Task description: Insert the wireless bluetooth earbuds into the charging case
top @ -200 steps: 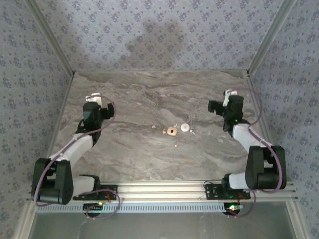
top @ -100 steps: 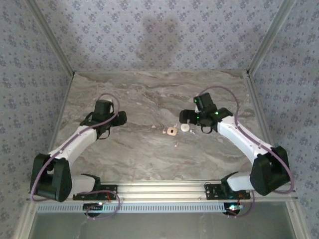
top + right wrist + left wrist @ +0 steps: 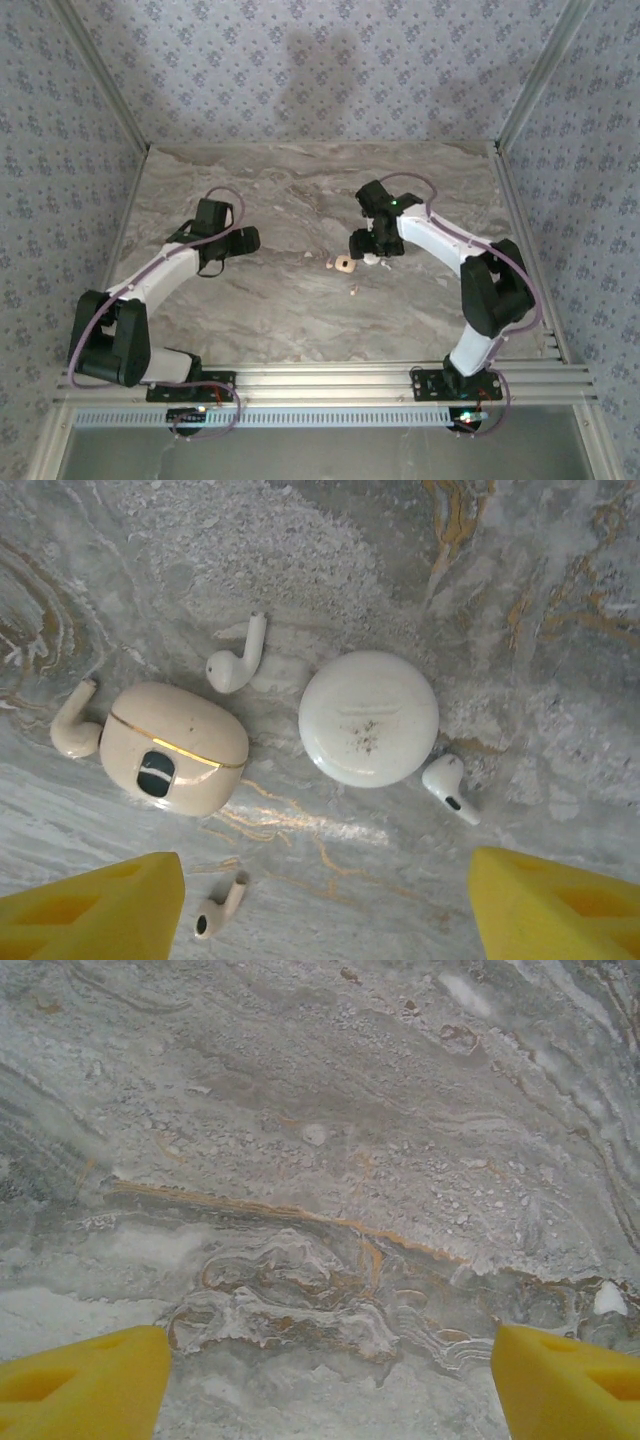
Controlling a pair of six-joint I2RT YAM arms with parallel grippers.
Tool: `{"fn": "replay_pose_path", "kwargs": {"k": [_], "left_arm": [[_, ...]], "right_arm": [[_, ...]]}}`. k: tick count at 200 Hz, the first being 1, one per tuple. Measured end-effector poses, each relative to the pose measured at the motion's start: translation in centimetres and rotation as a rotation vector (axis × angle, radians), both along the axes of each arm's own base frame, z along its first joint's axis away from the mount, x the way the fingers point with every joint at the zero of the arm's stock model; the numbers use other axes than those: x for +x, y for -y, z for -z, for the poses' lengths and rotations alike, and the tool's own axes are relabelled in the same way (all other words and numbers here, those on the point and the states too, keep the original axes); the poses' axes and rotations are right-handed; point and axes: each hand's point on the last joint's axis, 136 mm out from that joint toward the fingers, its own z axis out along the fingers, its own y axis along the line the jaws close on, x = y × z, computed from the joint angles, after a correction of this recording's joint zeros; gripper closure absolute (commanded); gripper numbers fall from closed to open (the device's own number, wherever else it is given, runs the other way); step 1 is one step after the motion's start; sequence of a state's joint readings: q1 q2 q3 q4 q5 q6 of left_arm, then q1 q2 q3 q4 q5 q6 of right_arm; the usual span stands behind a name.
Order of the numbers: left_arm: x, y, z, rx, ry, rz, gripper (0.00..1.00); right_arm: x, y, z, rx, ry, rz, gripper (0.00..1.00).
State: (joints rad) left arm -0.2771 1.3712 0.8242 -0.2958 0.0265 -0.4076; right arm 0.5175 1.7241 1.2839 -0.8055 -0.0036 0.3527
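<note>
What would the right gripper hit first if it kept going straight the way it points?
Probably the white disc, lying almost centred ahead of the open right gripper; the charging case sits off to the side. Depth is unclear, so it might touch bare table first.

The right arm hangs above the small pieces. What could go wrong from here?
Two earbuds lie close beside the case, so the open right end effector could knock the case while closing on one. The white disc sits midway ahead of it and might be grabbed by mistake. The earbuds are tiny and rounded; one may slip out.
</note>
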Motion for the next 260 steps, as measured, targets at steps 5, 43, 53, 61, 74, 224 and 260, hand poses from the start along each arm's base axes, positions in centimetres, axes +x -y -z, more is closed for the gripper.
{"fn": "replay_pose_path", "kwargs": {"k": [5,43,53,61,74,224,260], "left_arm": [[0.0,0.0,0.0,0.000,0.000,0.003,0.17],[0.3,0.4,0.3,-0.005,-0.014,0.014,0.17],[0.5,0.5,0.4,-0.006,-0.020,0.016,0.17],[0.6,0.5,0.5,-0.006,-0.024,0.017,0.18],[0.6,0.7,0.6,-0.010,-0.031,0.021,0.18],[0.6,0.8,0.9,-0.016,-0.041,0.026,0.19],[0.5,1.3,0.7,-0.035,-0.038,0.042,0.22]], "right_arm": [[0.1,0.1,0.2,-0.006,-0.006,-0.007,0.22],[0.8,1.1,2.0,-0.044,-0.069,-0.048,0.22],[0.9,1.3,2.5,-0.052,-0.084,-0.054,0.22],[0.9,1.3,3.0,-0.056,-0.097,-0.061,0.22],[1.0,1.2,3.5,-0.056,-0.112,-0.073,0.22],[1.9,0.6,6.6,-0.074,-0.169,-0.136,0.48],[2.2,0.6,6.4,-0.074,-0.158,-0.134,0.51]]}}
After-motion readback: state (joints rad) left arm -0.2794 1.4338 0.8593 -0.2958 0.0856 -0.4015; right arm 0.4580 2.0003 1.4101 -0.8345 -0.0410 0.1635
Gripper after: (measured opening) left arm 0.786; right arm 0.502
